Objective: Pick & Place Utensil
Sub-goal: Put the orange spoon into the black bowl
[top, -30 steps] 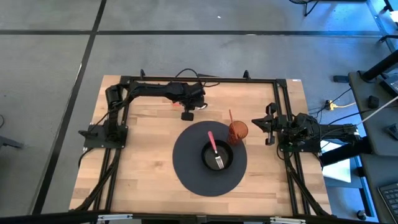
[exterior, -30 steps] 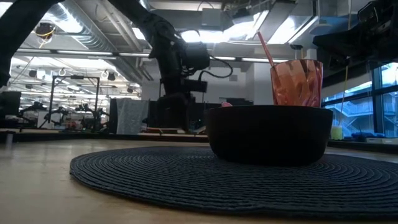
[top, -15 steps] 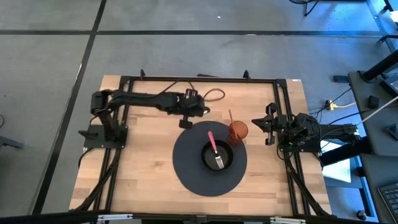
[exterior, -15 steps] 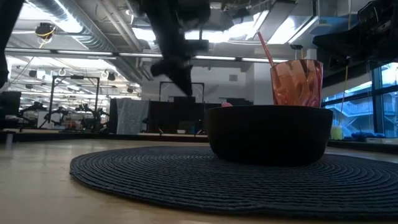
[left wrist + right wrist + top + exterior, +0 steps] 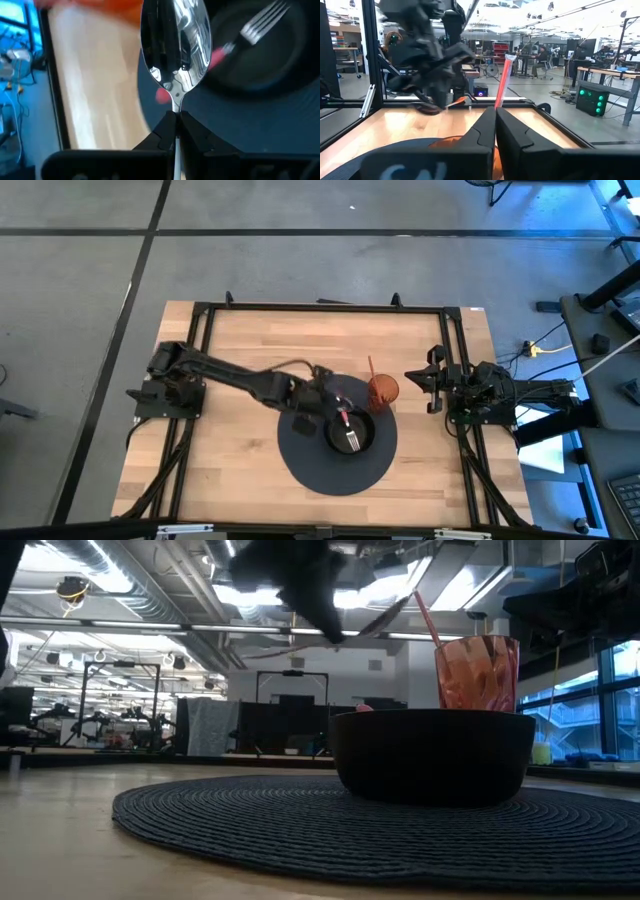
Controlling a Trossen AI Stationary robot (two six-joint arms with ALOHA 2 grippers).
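My left gripper (image 5: 322,402) hangs over the dark round mat (image 5: 300,455), just left of the black bowl (image 5: 350,432), and is shut on a shiny metal spoon (image 5: 175,40). A fork with a pink handle (image 5: 345,420) lies in the bowl, its tines (image 5: 260,27) on the bowl's floor. The orange cup (image 5: 382,390) stands at the mat's far right rim with a pink stick (image 5: 502,82) leaning in it. My right gripper (image 5: 432,385) waits shut at the table's right side. In the low view the left arm (image 5: 300,580) is a dark blur above the bowl (image 5: 430,755). My left gripper pinches the spoon by its neck (image 5: 175,102), just behind the spoon's bowl, between its two fingertips (image 5: 162,127). The fingers lie along the handle, which is visible between them. The spoon's bowl sticks out ahead of the fingers, lifted clear above the mat beside the black bowl.
A black metal frame (image 5: 320,308) runs along the table's far, left and right sides. Bare wood (image 5: 240,470) lies left of and in front of the mat. The cup (image 5: 477,672) stands close behind the bowl.
My left arm has stretched out from the table's far edge toward the near edge and the right, reaching the bowl's left side. In the low view it has risen from close over the table to the top of the picture. The right arm has kept still.
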